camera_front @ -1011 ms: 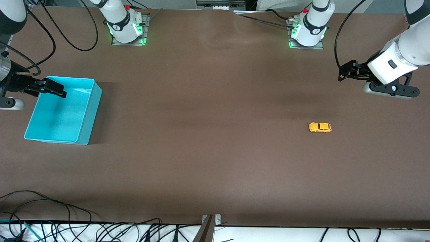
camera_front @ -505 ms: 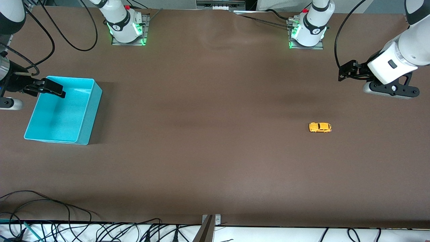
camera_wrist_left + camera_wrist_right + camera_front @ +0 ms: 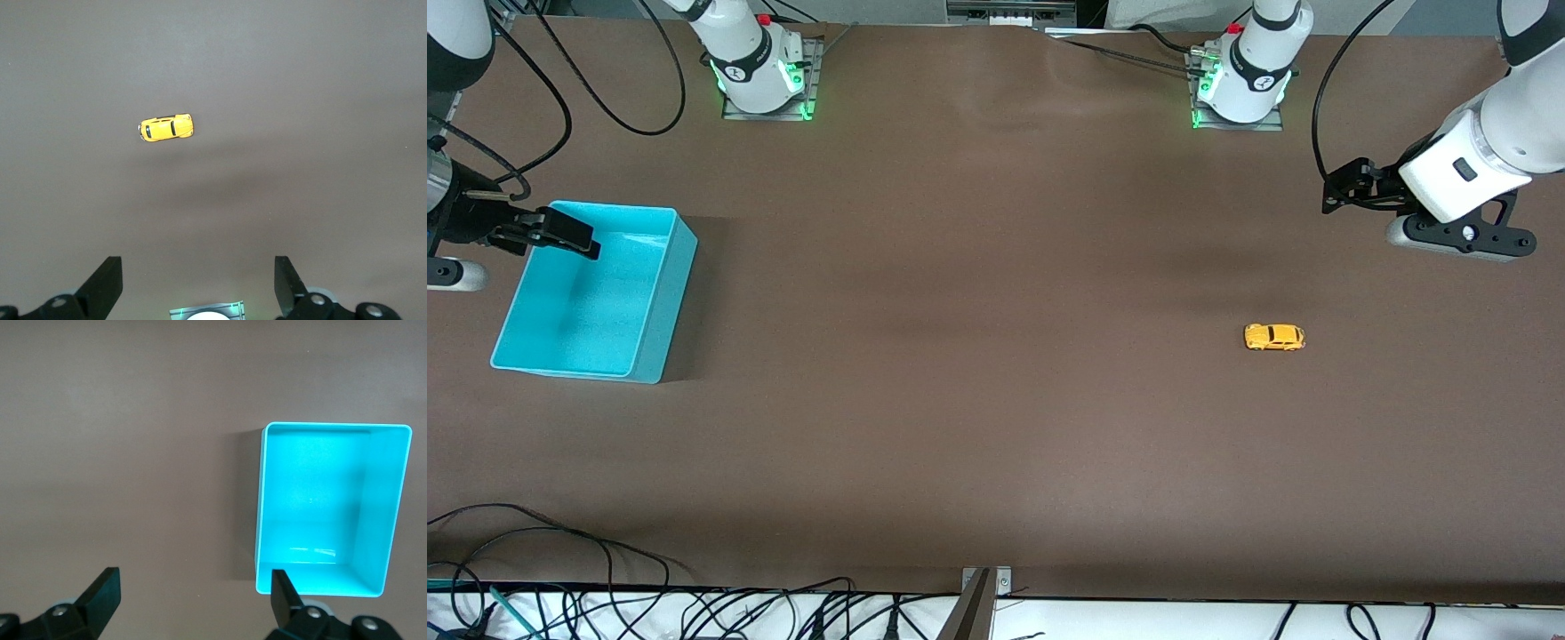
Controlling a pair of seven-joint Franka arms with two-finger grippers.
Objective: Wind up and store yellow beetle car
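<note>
Brown table (image 3: 996, 400) held just two loose things, well apart from each other. The yellow beetle car (image 3: 1274, 337) stood on its wheels on the bare surface toward the left arm's end of the table, lying lengthwise along the table, touching nothing. In the left wrist view the car (image 3: 166, 127) showed its dark windows from above, with bare tabletop all round it.

The left gripper (image 3: 1352, 188) hung in the air over the table near its own end, above a spot farther from the front camera than the car and clear of it. Its jaws were spread wide and held nothing; both black fingers (image 3: 107, 283) showed in the left wrist view with a broad gap between them.

A turquoise bin (image 3: 660, 298) sat toward the right arm's end of the table, open at the top, with nothing visible inside. The right gripper (image 3: 551, 236) hovered over the bin's corner that lay farther from the front camera. Its jaws were likewise released and wide apart, gripping nothing, and the right wrist view looked down between its fingers (image 3: 103, 590) at the bin (image 3: 393, 520) and the table beside it.
</note>
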